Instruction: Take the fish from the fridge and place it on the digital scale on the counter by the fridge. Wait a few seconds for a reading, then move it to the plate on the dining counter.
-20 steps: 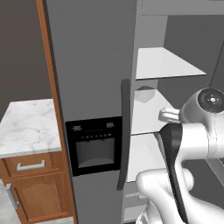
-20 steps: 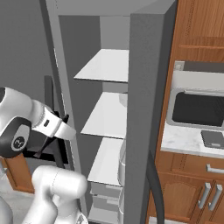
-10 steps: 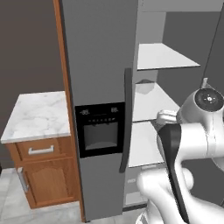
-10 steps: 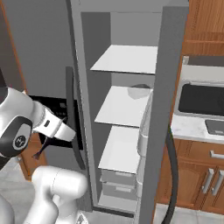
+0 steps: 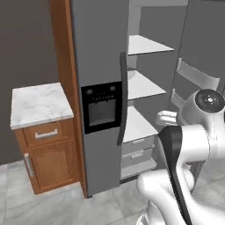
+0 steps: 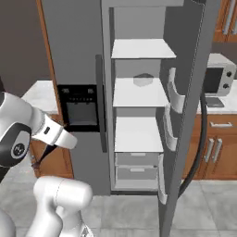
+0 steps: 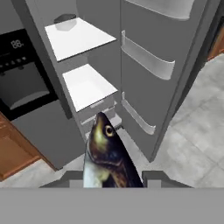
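Facing fridge (image 6: 83, 55), door open

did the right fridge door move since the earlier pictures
Cannot tell: the whole picture shifts, so the base moved. The open door and shelves shifted together in the right base view.

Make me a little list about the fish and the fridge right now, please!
fish: dark, shiny, head pointing away from the hand
hand: shut on the fish, holding it out in front of the fridge
fridge: tall and grey, right door swung open
shelves: white, three of them; a small grey thing sits at the back of the middle one
door bins: pale, on the inside of the open door
scale: flat grey slab on the counter past the open door, nothing on it yet
microwave: light grey, behind the scale
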Robot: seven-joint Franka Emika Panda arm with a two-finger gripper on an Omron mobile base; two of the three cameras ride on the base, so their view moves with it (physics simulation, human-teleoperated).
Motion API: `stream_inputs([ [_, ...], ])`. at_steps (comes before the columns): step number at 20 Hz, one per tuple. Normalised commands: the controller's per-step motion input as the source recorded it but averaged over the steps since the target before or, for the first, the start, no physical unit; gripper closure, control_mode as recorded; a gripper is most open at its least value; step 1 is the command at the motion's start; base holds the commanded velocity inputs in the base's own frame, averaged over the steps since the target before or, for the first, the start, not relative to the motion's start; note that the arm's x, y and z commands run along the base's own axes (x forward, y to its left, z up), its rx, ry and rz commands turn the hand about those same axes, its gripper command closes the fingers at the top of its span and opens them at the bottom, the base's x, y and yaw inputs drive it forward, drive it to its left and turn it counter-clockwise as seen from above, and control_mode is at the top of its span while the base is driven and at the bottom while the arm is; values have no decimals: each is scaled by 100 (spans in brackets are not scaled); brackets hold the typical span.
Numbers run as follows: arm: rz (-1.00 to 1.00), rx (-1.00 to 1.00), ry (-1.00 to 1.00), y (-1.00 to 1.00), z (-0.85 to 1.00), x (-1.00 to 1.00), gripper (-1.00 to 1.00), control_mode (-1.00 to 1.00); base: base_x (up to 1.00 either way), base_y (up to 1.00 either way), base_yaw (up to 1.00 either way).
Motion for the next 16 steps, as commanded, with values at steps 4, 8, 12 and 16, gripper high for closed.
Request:
stream_inputs([
  [4, 0, 0, 0, 0, 0, 0, 100, 100, -11, 4, -96],
  [8, 0, 0, 0, 0, 0, 0, 100, 100, -18, 0, -98],
  [12, 0, 0, 0, 0, 0, 0, 100, 100, -23, 0, -95],
  [16, 0, 0, 0, 0, 0, 0, 100, 100, -28, 0, -91],
])
